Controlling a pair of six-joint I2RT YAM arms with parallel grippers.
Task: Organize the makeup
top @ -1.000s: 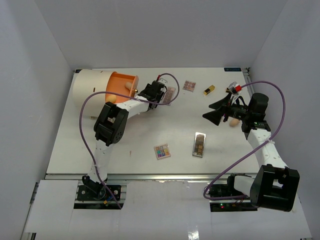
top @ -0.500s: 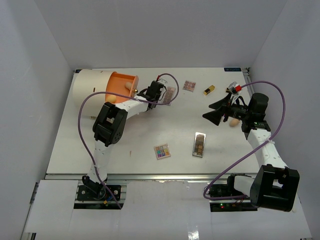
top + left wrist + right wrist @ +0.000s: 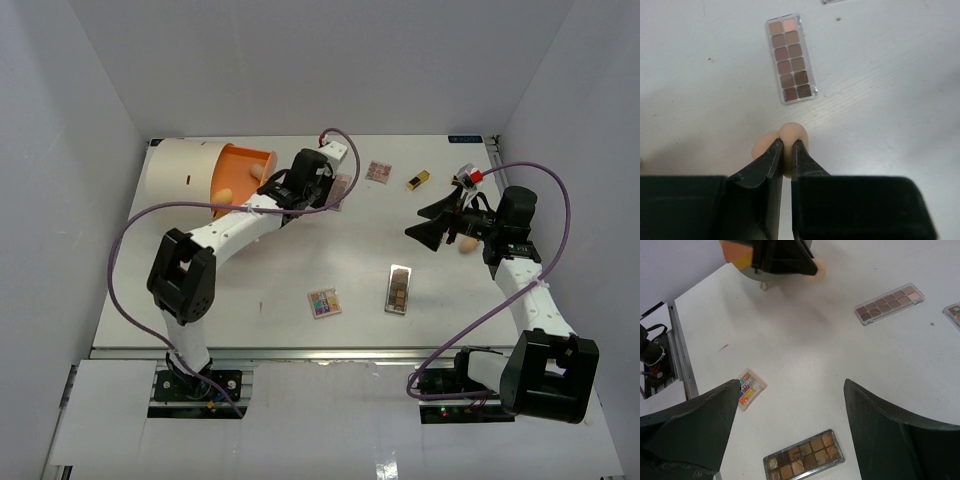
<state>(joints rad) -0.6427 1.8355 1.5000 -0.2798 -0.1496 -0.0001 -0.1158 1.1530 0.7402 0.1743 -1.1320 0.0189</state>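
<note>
Left wrist: eyeshadow palette (image 3: 791, 58) beyond sponge (image 3: 792, 132)

A white table (image 3: 300, 260) is enclosed on three sides by pale grey walls (image 3: 300, 60). At its far left corner a large cream cylinder (image 3: 180, 172) is laid on its side, with the front of its open orange drawer turned toward the middle of the table. A small tan knob (image 3: 262, 172) is seen on that front. A metal rail (image 3: 350, 352) is run along the near edge, and white boards (image 3: 330, 420) are set before it. A short red mark (image 3: 722, 347) and a dark speck (image 3: 838, 19) are seen on the tabletop.
</note>
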